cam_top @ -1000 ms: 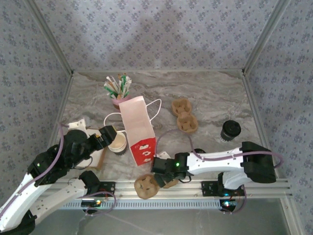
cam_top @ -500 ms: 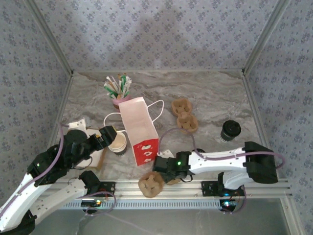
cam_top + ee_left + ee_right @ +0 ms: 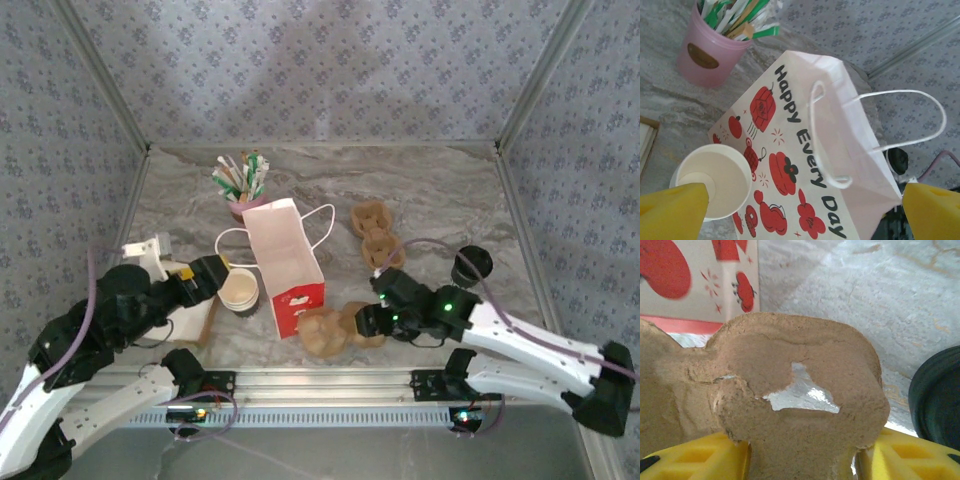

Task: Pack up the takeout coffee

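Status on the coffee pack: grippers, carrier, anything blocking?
Left gripper open, hovering by paper cup and bag. Right gripper shut on pulp carrier, at the bag's red-printed end. Nothing between carrier and bag.

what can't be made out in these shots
Paper bag inside: left wrist view, its own printed wall hides it.
Black cup: right wrist view, cut off by the right edge.
Cup carrier: right wrist view, one end runs off the left edge.
Pink cup label: left wrist view, too small to read.
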`<state>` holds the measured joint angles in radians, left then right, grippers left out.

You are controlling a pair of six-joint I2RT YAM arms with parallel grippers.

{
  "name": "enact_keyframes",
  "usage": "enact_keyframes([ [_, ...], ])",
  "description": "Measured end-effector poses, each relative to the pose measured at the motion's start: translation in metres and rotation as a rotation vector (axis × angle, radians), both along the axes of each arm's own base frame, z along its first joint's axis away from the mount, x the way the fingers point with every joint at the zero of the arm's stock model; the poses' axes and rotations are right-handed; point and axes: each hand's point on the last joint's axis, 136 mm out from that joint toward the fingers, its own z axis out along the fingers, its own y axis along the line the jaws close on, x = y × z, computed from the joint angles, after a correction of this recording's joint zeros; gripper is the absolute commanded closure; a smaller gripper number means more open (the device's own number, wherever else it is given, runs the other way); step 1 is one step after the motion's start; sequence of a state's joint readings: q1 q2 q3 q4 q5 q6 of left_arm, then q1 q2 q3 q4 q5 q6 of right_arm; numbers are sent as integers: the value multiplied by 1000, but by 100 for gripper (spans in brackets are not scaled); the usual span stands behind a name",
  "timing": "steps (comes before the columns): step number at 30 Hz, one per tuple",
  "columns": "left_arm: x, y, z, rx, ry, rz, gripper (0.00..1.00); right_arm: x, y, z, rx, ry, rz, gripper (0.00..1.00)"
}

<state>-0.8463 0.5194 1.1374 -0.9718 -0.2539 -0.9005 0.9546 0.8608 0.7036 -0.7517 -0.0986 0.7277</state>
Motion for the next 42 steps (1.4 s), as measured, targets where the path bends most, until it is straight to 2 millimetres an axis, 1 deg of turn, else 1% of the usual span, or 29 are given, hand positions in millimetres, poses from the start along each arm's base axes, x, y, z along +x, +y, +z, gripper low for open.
enact_keyframes([
  [3,-3,-4,21,-6,-34,-40,4,4,-8,20,114,13,-28,41],
  [5,-4,-11,30,-4,-42,-78,6,6,-13,30,180,34,-49,41],
  [8,-1,-28,35,17,-32,-141,11,9,-16,46,269,66,-76,41],
  [11,3,-45,36,41,-10,-195,17,15,-16,69,361,81,-92,41],
  [12,5,-50,37,47,-8,-211,18,18,-16,79,396,79,-96,41],
  [17,11,-76,50,40,-21,-288,26,31,-19,118,531,77,-124,41],
  [21,10,-98,62,25,-44,-359,29,42,-22,136,627,98,-163,41],
  [25,3,-132,77,27,-76,-472,29,57,-25,148,707,120,-207,41],
  [29,-12,-185,100,51,-140,-627,28,72,-29,162,774,130,-244,40],
  [30,-13,-200,102,64,-154,-658,29,75,-30,166,788,132,-250,40],
  [33,-10,-234,96,120,-178,-714,29,81,-32,177,826,133,-259,39],
  [35,-3,-250,89,162,-188,-733,31,82,-32,184,846,135,-258,39],
  [39,8,-275,81,228,-222,-762,39,81,-32,195,879,141,-249,39],
  [42,12,-285,79,252,-251,-779,47,81,-32,201,894,148,-245,38],
])
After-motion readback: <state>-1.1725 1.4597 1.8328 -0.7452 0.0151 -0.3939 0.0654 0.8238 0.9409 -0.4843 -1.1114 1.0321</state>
